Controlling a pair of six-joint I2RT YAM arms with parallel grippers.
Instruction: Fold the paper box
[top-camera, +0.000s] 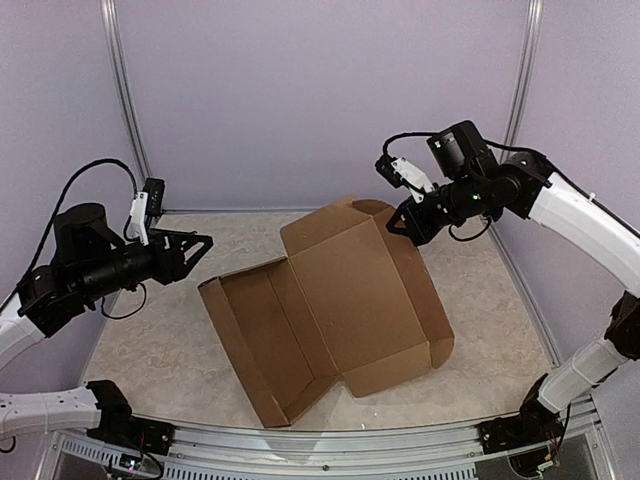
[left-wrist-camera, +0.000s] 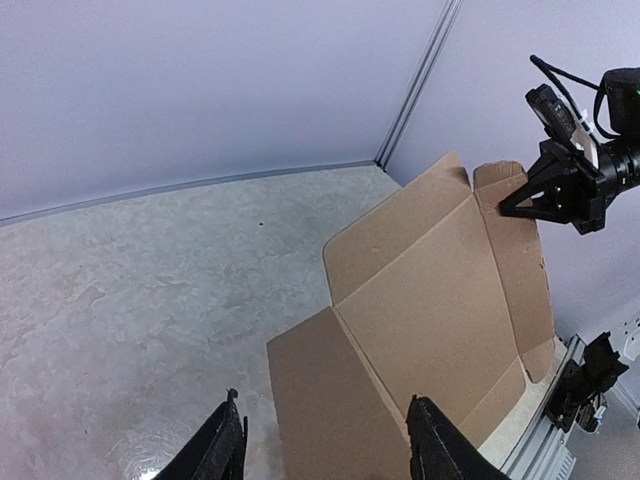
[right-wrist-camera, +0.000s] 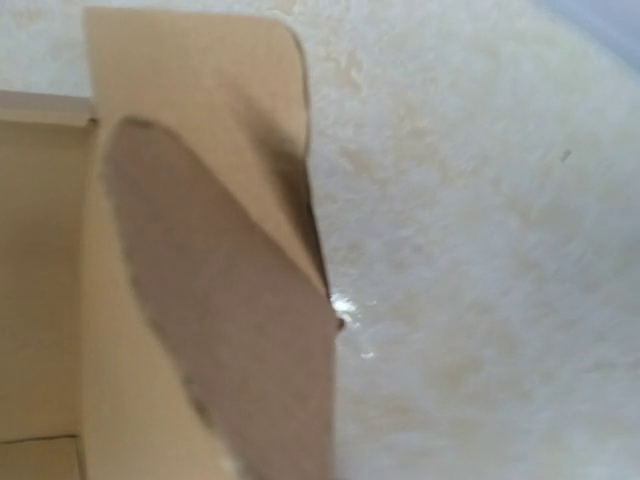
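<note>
Brown cardboard, the paper box (top-camera: 340, 290) lies on the table (top-camera: 150, 340) between my two hands, half formed. Its long axis runs on a diagonal from the near side by my left arm up toward my right hand. The shallow tray end, with its walls raised and open upward, sits just ahead of and below my left gripper (top-camera: 195, 245). The broad lid panel slants upward from the tray and ends in a rounded flap (top-camera: 372, 208) right at my right gripper (top-camera: 403, 222). My left hand hangs above the table with its fingers spread and nothing between them, apart from the box. My right hand's fingers are closed, their tip at the flap's edge; I cannot tell whether cardboard is pinched there. Bare table stretches beneath and beyond my left hand as far as the back wall (top-camera: 320, 100). My right hand has less room, with the side wall near behind it. The box's near corner comes close to the rail (top-camera: 350, 440) at the table's near edge. My right wrist view is blurred and half filled by cardboard, with none of my fingers in it. My left wrist view cuts off the tray end, and the lid's underside is hidden.
</note>
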